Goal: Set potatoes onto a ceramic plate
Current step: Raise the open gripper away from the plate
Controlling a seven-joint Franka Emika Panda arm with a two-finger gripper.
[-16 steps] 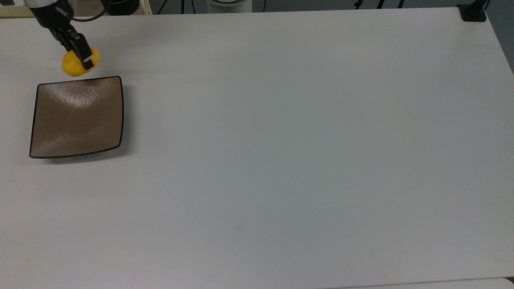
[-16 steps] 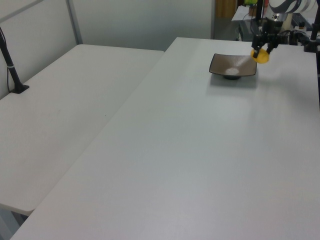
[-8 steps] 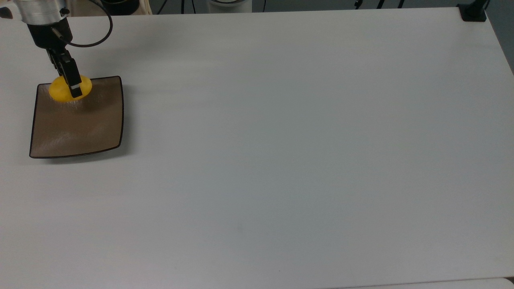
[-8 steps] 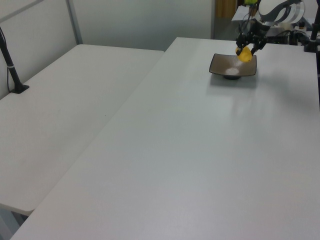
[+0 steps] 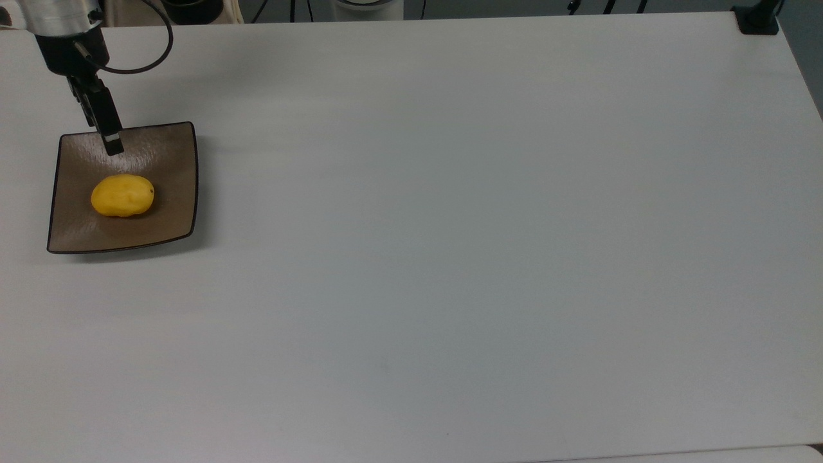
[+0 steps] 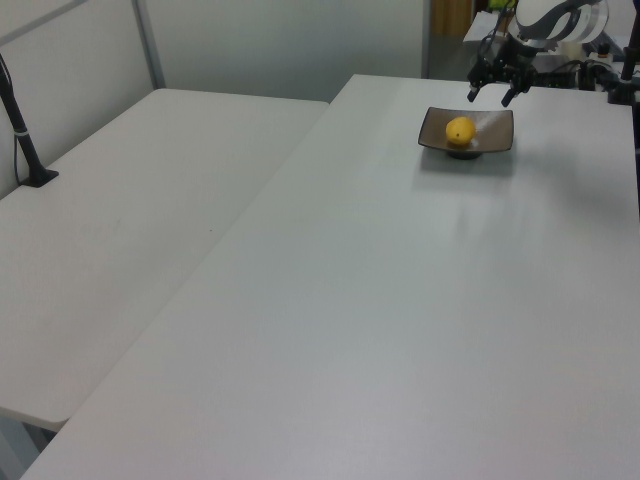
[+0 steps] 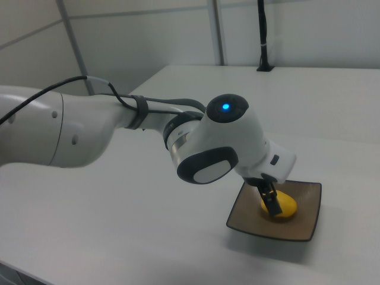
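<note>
The yellow potato (image 5: 122, 195) lies on its side in the middle of the square brown ceramic plate (image 5: 170, 161), at the top view's left. In the left view the potato (image 6: 460, 130) rests in the plate (image 6: 497, 125) near the table's far end. My gripper (image 6: 490, 97) hangs open and empty just above the plate's far edge, its two black fingers spread apart. In the right view one finger (image 7: 272, 202) stands in front of the potato (image 7: 286, 206), which sits on the plate (image 7: 303, 228).
The white table (image 5: 450, 257) stretches wide to the top view's right of the plate. A black clamp (image 5: 759, 19) sits at its far right corner. A second white table (image 6: 120, 250) with a black post (image 6: 22, 140) adjoins in the left view's left.
The gripper carried the potato over the plate's far edge, opened and let it go. The potato now lies in the plate's middle, and the fingers stay above the rim.
</note>
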